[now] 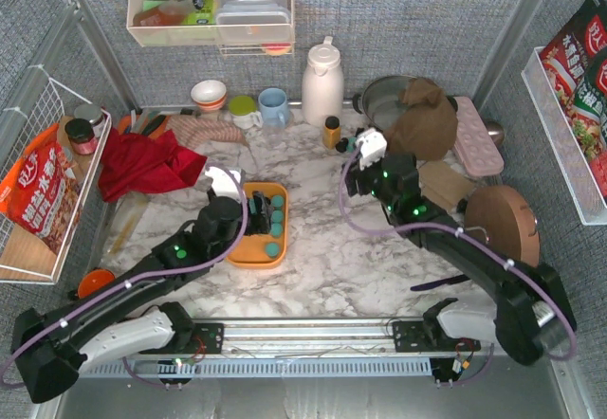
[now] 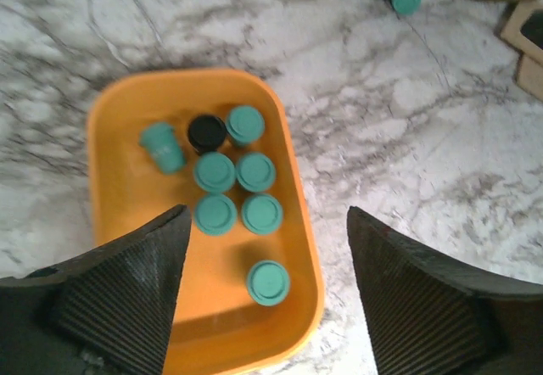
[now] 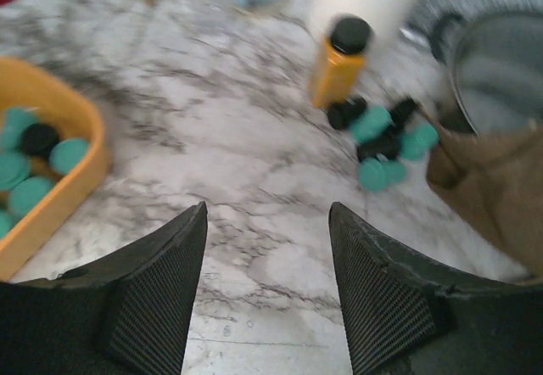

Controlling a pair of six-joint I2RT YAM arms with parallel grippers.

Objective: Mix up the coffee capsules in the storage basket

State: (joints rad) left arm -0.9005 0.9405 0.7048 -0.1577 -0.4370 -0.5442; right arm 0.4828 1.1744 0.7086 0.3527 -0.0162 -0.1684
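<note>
Near the middle of the table (image 1: 327, 267), the orange basket (image 2: 119, 180) is seen holding eight capsules (image 2: 215, 172), seven teal and one black, bunched together, one teal lying tipped. Above it the left gripper (image 2: 267, 218) is held with jaws wide apart and nothing between them. Were a finger swept through too briskly, capsules could be flicked over the low wall, or the basket shoved across the marble. Loose capsules (image 3: 382, 142) are heaped beside an amber bottle (image 3: 338, 61) and a brown bag (image 3: 484, 188). The right gripper (image 3: 267, 214), likewise open and empty, is aimed that way, and the bottle could be toppled by a careless reach.
</note>
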